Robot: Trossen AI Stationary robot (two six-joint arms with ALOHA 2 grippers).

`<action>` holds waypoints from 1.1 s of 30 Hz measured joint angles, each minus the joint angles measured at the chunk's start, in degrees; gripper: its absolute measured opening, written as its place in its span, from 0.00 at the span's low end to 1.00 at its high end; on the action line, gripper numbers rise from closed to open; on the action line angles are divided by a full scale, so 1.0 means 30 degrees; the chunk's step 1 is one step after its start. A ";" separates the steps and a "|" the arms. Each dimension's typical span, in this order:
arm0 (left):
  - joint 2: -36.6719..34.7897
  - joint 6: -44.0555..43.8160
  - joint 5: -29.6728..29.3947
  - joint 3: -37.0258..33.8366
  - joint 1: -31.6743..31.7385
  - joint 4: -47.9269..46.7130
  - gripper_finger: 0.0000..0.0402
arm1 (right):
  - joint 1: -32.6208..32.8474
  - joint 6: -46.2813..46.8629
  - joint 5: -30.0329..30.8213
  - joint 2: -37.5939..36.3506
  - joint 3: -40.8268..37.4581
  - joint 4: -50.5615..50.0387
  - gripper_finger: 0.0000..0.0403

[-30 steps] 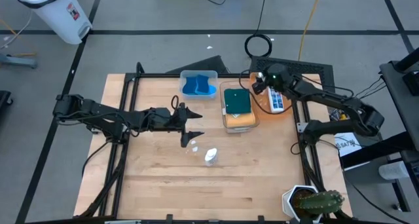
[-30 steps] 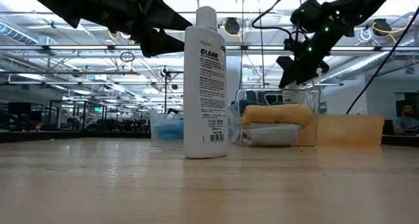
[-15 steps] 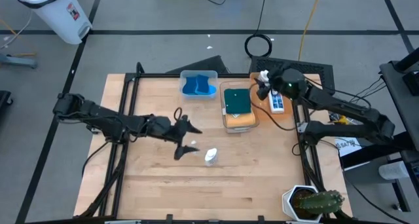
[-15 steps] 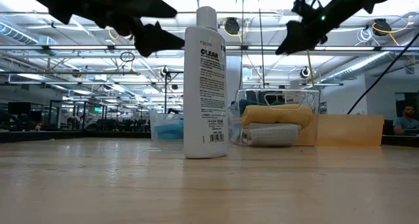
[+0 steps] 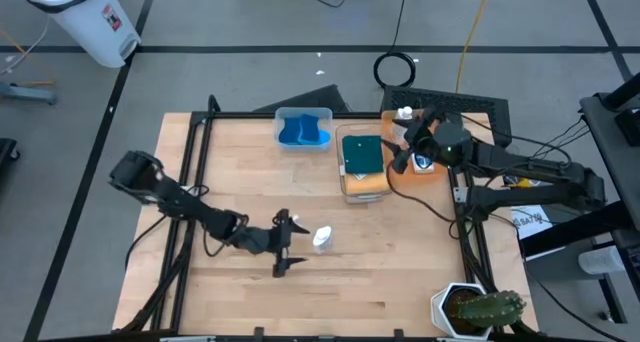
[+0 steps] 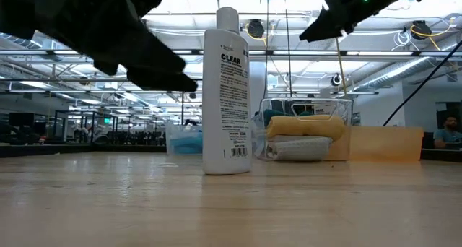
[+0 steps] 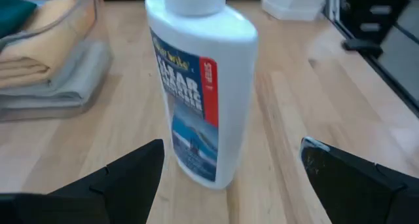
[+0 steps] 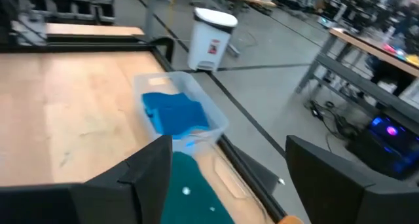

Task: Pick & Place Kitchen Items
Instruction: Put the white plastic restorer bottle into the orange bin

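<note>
A white bottle (image 5: pixel 321 239) with a blue and red label (image 7: pixel 196 93) stands upright on the wooden table. My left gripper (image 5: pixel 283 245) is open at the bottle's left side. Its two fingers point at the bottle, apart from it. My right gripper (image 5: pixel 401 148) hangs open in the air with nothing between its fingers, beside a clear bin (image 5: pixel 364 168). That bin holds a dark green cloth (image 5: pixel 361 153) on a mustard-yellow one (image 6: pixel 303 126) and a grey one (image 6: pixel 299 149). Blue cloth pieces (image 5: pixel 303 131) lie in another clear bin at the far side.
An orange tray (image 5: pixel 432 170) at the far right carries small white bottles (image 5: pixel 403 113). A potted cactus (image 5: pixel 482 308) stands at the near right corner. A black frame (image 5: pixel 195 182) runs along the table's left and right sides. Bare wood lies near the front edge.
My left gripper has swung toward the table's near edge and sunk, coming level with the standing bottle at its left side, still open. My right gripper has risen over the orange tray beside the cloth bin.
</note>
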 joint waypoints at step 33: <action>0.5897 -0.0916 -0.2566 0.2798 0.0756 0.4469 0.47 | 0.8115 0.2451 -0.3384 0.5121 0.0015 0.4801 0.62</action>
